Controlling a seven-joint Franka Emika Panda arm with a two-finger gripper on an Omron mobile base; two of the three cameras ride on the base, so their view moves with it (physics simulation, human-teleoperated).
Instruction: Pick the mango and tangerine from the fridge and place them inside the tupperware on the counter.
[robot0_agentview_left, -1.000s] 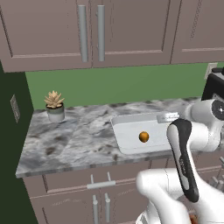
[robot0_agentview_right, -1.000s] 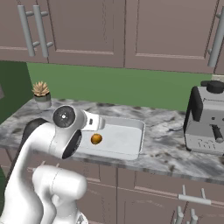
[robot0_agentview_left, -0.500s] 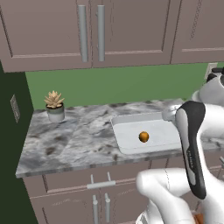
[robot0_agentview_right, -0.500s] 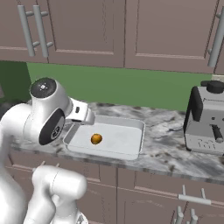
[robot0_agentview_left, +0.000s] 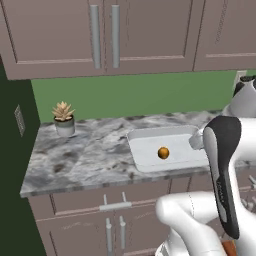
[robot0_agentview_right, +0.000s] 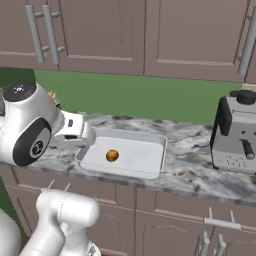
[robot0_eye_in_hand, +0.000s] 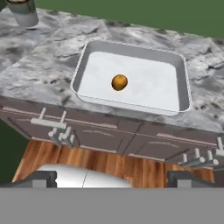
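In the left base view, the tupperware (robot0_agentview_left: 172, 134) is sitting on the marbled counter (robot0_agentview_left: 95, 150), with a small orange fruit, seemingly the tangerine (robot0_agentview_left: 163, 153), lying inside it near the middle. A potted succulent (robot0_agentview_left: 63, 118) is standing well to the left by the green wall, and the white arm is rising at the lower right, covering the container's right end.

In the right base view, the tangerine (robot0_agentview_right: 112, 156) is resting left of centre in the tupperware (robot0_agentview_right: 150, 169). A coffee machine (robot0_agentview_right: 237, 132) is standing on the counter (robot0_agentview_right: 200, 170) to the right, apart from the container.

In the hand view, the gripper (robot0_eye_in_hand: 112, 180) is hanging above the floor in front of the cabinets with its jaws spread wide and holding nothing. The tangerine (robot0_eye_in_hand: 119, 82) is lying in the tupperware (robot0_eye_in_hand: 186, 83) beyond.
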